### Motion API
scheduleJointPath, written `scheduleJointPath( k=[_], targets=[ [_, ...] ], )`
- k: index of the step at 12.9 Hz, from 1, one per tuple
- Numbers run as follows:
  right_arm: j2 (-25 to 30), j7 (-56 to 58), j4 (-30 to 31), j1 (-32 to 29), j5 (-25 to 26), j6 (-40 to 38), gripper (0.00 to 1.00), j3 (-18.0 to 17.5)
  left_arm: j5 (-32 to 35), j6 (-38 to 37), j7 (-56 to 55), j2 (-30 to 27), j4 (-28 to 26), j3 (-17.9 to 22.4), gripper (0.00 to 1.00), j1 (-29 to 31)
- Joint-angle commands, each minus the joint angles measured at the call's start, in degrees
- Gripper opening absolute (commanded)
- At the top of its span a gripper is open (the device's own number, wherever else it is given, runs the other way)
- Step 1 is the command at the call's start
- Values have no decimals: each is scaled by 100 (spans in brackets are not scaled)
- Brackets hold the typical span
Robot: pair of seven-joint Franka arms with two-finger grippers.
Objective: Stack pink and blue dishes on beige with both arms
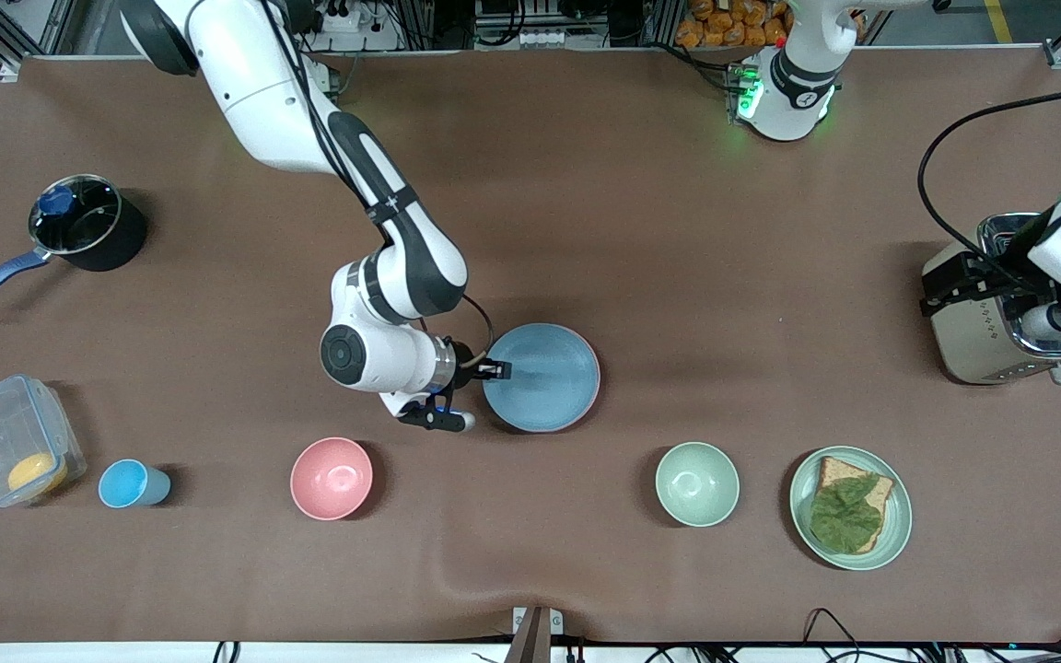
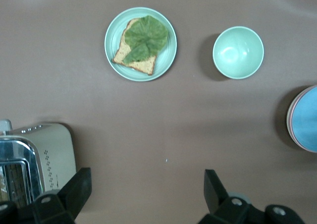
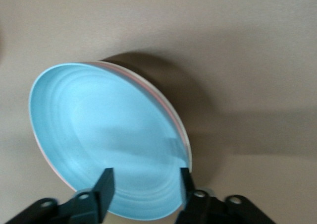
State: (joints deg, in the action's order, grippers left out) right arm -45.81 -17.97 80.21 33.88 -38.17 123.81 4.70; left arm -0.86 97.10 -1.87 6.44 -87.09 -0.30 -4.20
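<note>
The light blue plate (image 1: 544,378) (image 3: 99,130) lies on top of a stack at the table's middle. Under it the pink plate (image 3: 163,107) shows only as a thin rim, and a pale beige rim (image 3: 187,144) peeks out below that. My right gripper (image 1: 494,370) (image 3: 144,182) is open, its fingers straddling the blue plate's edge on the side toward the right arm's end. My left gripper (image 1: 936,293) (image 2: 147,184) hangs open over bare table beside the toaster, holding nothing. The stack's edge (image 2: 306,117) also shows in the left wrist view.
A pink bowl (image 1: 332,478), a green bowl (image 1: 697,483) and a green plate (image 1: 899,520) with bread and leaf lie nearer the front camera. A blue cup (image 1: 130,483), a clear container (image 1: 10,442) and a pot (image 1: 88,221) sit at the right arm's end. A toaster (image 1: 973,345) stands at the left arm's end.
</note>
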Motion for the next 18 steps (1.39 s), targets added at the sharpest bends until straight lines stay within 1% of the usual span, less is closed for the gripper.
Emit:
scheduleJointPath(
  k=[1, 2, 3, 5, 6, 7, 8, 10, 11, 13, 16, 17, 18],
  targets=[
    [62, -49, -146, -39, -42, -111, 100, 74, -89, 11, -59, -626, -738, 92, 100, -3],
    [98, -40, -146, -92, -15, -233, 100, 118, -98, 11, -50, -714, -861, 92, 100, 24],
    [185, -31, -137, -214, 89, -513, 100, 205, -98, -42, -67, -688, -836, 83, 100, 24],
    [440, 126, -137, -347, 667, -1128, 100, 451, -98, -42, -50, -627, -775, 83, 100, -2],
    [589, 414, -128, -434, 897, -1444, 100, 609, -98, -42, -50, -609, -757, 92, 100, -20],
    [729, 739, -120, -557, 977, -1848, 100, 758, -98, -42, -59, -609, -757, 83, 100, -20],
    [844, 1108, -119, -715, 1013, -2252, 100, 995, -90, -42, -76, -600, -740, 83, 100, -37],
    [1134, 1681, 29, -883, 1083, -2755, 100, 1504, -54, -42, -76, -583, -678, 83, 100, -73],
    [1231, 1918, 30, -892, 1214, -2957, 100, 1759, -54, -42, -76, -583, -678, 83, 100, -64],
    [1293, 2427, 39, -892, 1609, -3152, 100, 2243, -72, -42, -76, -548, -660, 74, 100, -72],
    [1311, 3480, 39, -892, 1821, -3223, 100, 3025, -63, -42, -76, -548, -660, 48, 100, -29],
    [1398, 3693, 39, -944, 1857, -3223, 100, 3149, -63, -42, -68, -548, -669, 48, 100, -3],
    [1564, 3721, 39, -1119, 1988, -3223, 100, 3133, -63, -42, -68, -548, -669, 48, 100, 6]
  ],
)
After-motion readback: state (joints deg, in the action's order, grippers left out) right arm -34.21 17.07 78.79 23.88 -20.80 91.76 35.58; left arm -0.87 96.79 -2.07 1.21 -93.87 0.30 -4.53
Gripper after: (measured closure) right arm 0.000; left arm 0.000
